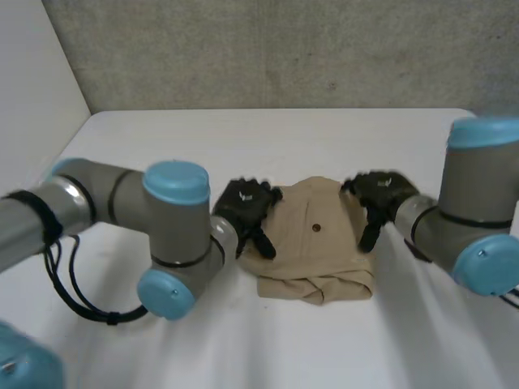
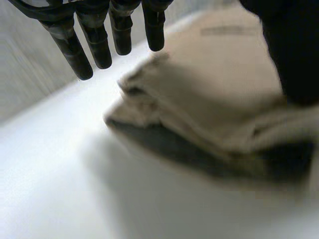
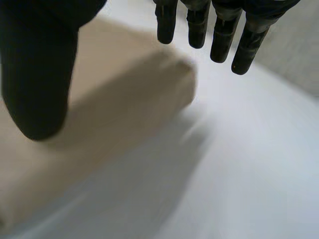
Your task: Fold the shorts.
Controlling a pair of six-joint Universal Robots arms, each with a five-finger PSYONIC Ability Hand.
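The tan shorts (image 1: 316,239) lie folded into a compact stack in the middle of the white table (image 1: 268,138), a small dark button on top. My left hand (image 1: 247,207) hovers at the stack's left edge, its fingers (image 2: 94,42) straight and apart from the cloth (image 2: 214,94), holding nothing. My right hand (image 1: 375,198) is over the stack's right edge; its fingers (image 3: 219,30) hang straight above the folded edge (image 3: 124,94) and its thumb (image 3: 40,74) is over the cloth, with nothing pinched.
Bare white tabletop (image 1: 268,340) surrounds the stack on all sides. A grey wall (image 1: 276,49) rises behind the table's far edge. Both grey arms with blue caps reach in from the sides.
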